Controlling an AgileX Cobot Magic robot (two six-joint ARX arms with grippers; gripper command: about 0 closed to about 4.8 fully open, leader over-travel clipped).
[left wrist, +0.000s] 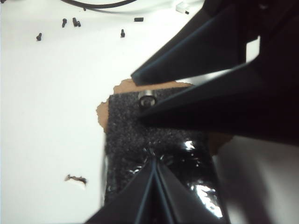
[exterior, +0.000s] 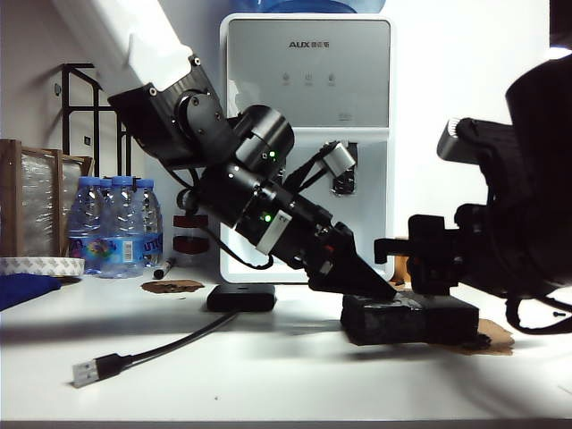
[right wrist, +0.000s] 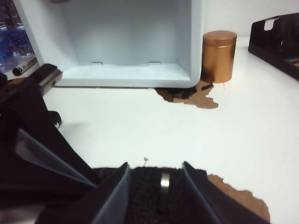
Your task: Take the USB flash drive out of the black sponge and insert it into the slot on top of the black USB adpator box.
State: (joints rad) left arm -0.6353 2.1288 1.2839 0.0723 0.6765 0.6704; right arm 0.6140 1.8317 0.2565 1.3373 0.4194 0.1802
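Observation:
The black sponge [exterior: 407, 320] lies on the white table right of centre, its left part wrapped in glossy tape. The USB flash drive [right wrist: 164, 183] stands upright in the foam, its loop end [left wrist: 147, 100] showing. My right gripper [right wrist: 155, 164] is open, one finger on each side of the drive with a gap to both. My left gripper [left wrist: 154, 161] is shut, its tips pressed down on the taped part of the sponge [left wrist: 126, 135]. The black USB adpator box [exterior: 241, 298] sits left of the sponge; its slot is not visible. Its cable ends in a silver plug [exterior: 87, 372].
A white water dispenser [exterior: 308, 107] stands at the back, with water bottles [exterior: 116, 223] and a marker [exterior: 165, 266] to its left. A copper tin [right wrist: 218, 56] and a black tray [right wrist: 275, 37] sit beyond the sponge. Small black screws [left wrist: 70, 22] lie scattered.

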